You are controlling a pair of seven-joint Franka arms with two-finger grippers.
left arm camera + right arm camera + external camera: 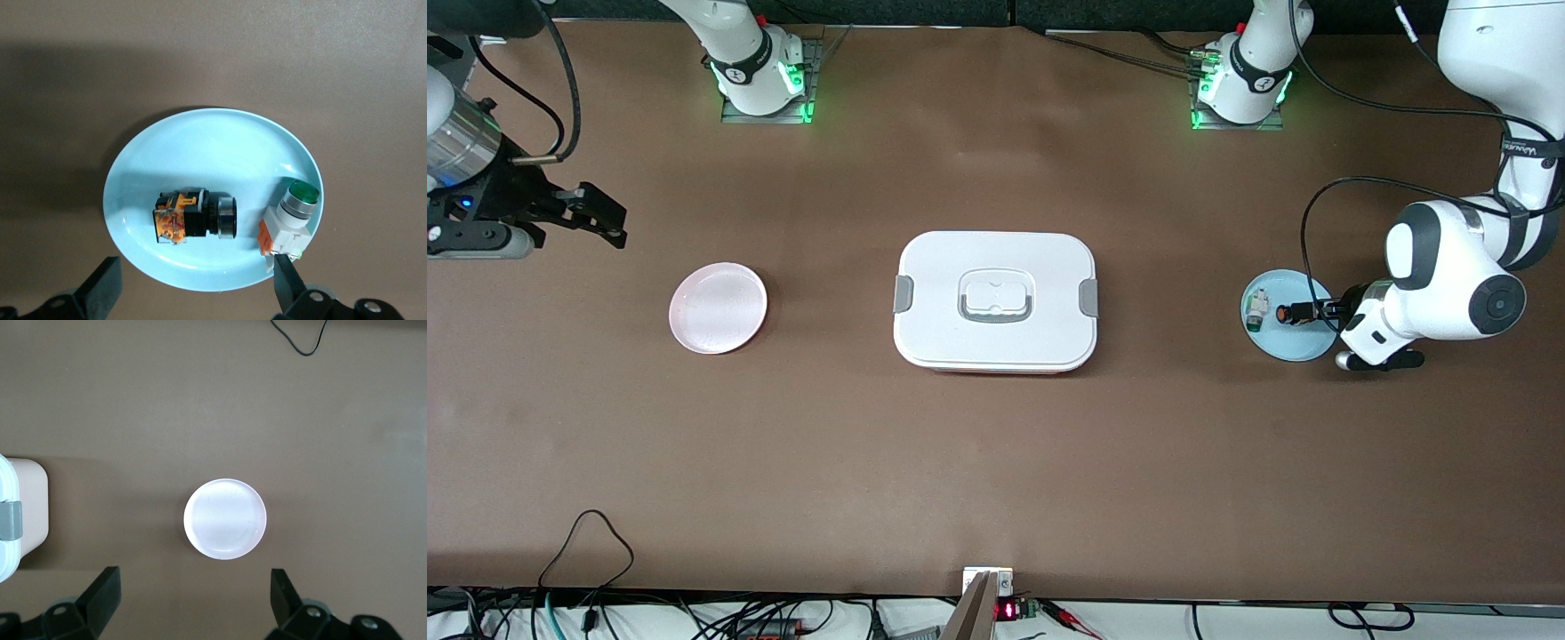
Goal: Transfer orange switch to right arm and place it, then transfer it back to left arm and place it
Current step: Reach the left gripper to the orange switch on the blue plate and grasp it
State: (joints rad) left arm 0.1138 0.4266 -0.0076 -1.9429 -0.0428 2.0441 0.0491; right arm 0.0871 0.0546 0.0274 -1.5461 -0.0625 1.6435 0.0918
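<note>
The orange switch (1288, 314) lies on its side on a light blue plate (1294, 348) at the left arm's end of the table; in the left wrist view the orange switch (195, 217) is black with an orange end. My left gripper (197, 277) hangs open just over that plate's rim, nothing between its fingers; in the front view the left gripper (1319, 310) is beside the switch. The white box (996, 342) stands mid-table. My right gripper (600, 216) waits open in the air at the right arm's end, above table near a pink plate (225, 518).
A white-and-green part (290, 217) lies on the blue plate (200, 147) beside the switch, close to one left finger (285, 277). The pink plate (719, 308) has nothing on it. The box's corner (20, 520) shows in the right wrist view. Cables (587, 542) trail along the table's near edge.
</note>
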